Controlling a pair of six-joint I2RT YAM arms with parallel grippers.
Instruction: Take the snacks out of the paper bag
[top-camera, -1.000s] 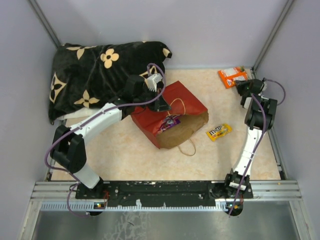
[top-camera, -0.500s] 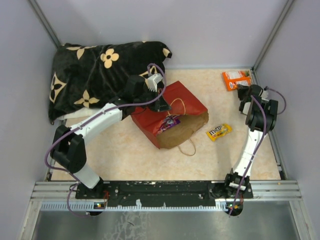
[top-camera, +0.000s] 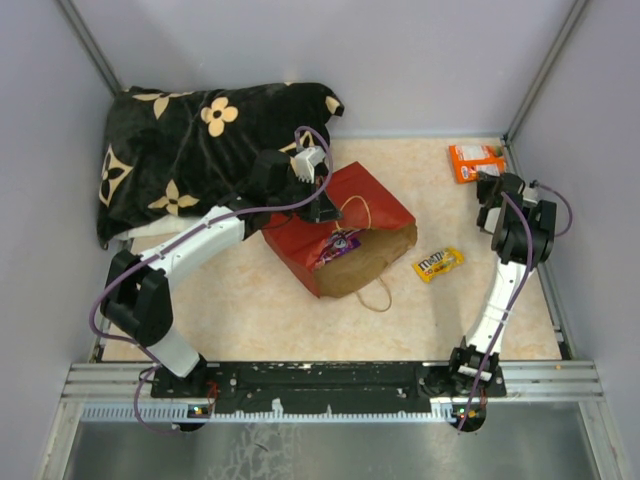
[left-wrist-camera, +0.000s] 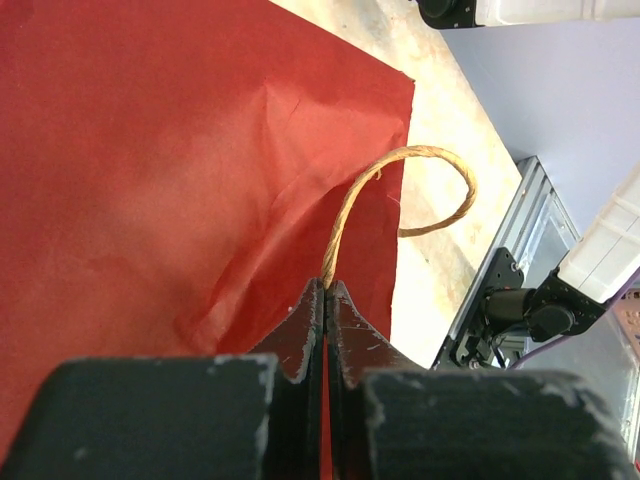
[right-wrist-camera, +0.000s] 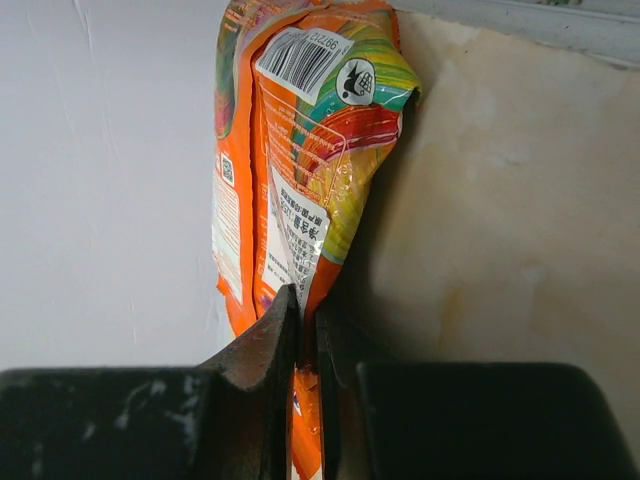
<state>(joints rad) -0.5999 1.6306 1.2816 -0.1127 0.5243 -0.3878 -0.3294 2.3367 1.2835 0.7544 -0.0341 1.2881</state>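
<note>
left gripper (left-wrist-camera: 326, 292) clamped on handle root of red paper carrier bag (top-camera: 372, 205), mid-table | right gripper (right-wrist-camera: 305, 325) pinching glossy orange snack packet (right-wrist-camera: 300, 150) in far-right corner | packet likely light, slick, crushable: hold the flat seam | glossy purple packet (top-camera: 341, 243) lies at bag mouth

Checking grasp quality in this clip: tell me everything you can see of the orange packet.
The orange packet is glossy, crinkled foil with rainbow stripes, a white barcode patch and small print. It sits at the far right corner of the table, beside the wall. The right gripper has its jaws shut on the packet's near edge.
</note>
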